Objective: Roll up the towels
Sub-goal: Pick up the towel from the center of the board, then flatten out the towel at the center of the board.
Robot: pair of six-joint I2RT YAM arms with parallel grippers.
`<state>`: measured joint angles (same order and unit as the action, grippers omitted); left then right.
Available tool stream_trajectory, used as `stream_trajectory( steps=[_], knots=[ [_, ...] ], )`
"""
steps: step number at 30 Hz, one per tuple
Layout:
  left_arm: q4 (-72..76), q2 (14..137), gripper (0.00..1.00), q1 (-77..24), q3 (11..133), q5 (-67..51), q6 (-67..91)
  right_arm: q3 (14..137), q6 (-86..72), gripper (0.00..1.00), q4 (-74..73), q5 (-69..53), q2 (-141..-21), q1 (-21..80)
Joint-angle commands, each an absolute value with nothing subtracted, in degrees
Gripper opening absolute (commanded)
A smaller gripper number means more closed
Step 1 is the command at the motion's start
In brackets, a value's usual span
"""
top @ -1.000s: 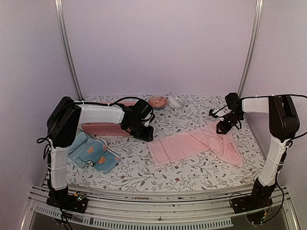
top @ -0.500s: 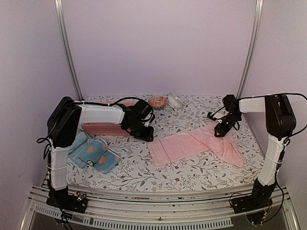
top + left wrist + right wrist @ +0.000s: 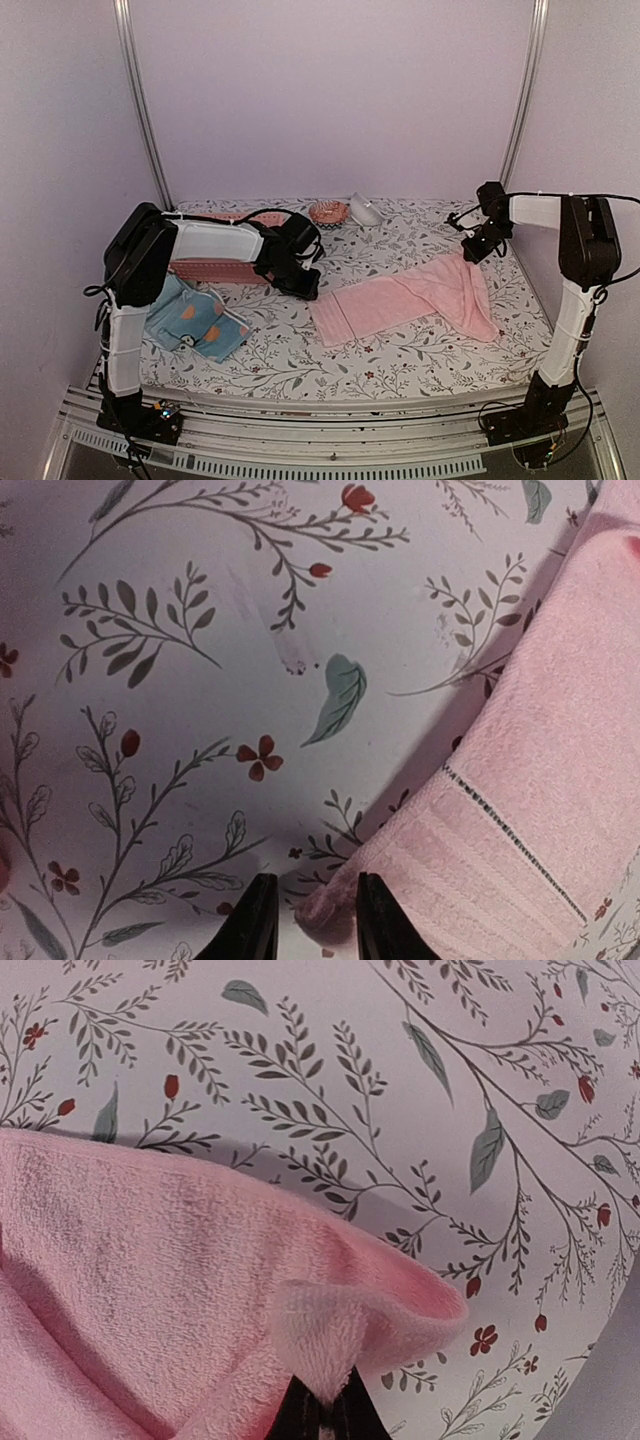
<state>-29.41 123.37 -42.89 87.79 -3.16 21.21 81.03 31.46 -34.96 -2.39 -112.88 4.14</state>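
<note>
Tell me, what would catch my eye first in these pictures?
A pink towel sprawls across the middle of the flowered table, its far right corner pinched up by the right hand. The left hand straddles a corner at the towel's other end, fingers apart. A blue towel with orange motifs lies crumpled at the front left.

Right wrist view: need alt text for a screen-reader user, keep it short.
The right hand, shut at the bottom centre, pinches a raised fold at the edge of the pink towel. The towel fills the lower left; the floral tablecloth covers the rest.
</note>
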Motion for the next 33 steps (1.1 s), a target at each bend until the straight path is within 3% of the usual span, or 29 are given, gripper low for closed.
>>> stream_trajectory(
  steps=[1, 6, 11, 16, 26, 33],
  knots=[
    [-29.25, 124.39, 0.28, -42.87, 88.32, -4.39, 21.09, 82.29, 28.87, 0.03, -35.65, -4.75, -112.94, 0.15],
    [-29.27, 123.7, 0.17, -42.87, 88.15, -4.82, 21.25, 80.99, 27.95, 0.03, -35.71, -7.99, -111.75, -1.39],
    [-29.27, 123.45, 0.0, -42.98, 89.06, -5.21, 21.17, 80.42, 27.95, 0.03, -35.62, -8.74, -111.62, -1.37],
    [-29.27, 121.44, 0.0, -43.19, 89.46, -4.49, 20.91, 80.94, 27.78, 0.03, -35.69, -9.01, -111.46, -1.61],
    [-27.32, 105.54, 0.0, -43.54, 92.66, -4.79, 13.83, 88.34, 26.89, 0.03, -38.26, -15.81, -109.93, -6.02],
    [-28.69, 95.7, 0.0, -52.73, 76.41, -15.39, 11.69, 79.36, 28.6, 0.02, -37.15, -18.54, -101.14, -8.22]
  ],
)
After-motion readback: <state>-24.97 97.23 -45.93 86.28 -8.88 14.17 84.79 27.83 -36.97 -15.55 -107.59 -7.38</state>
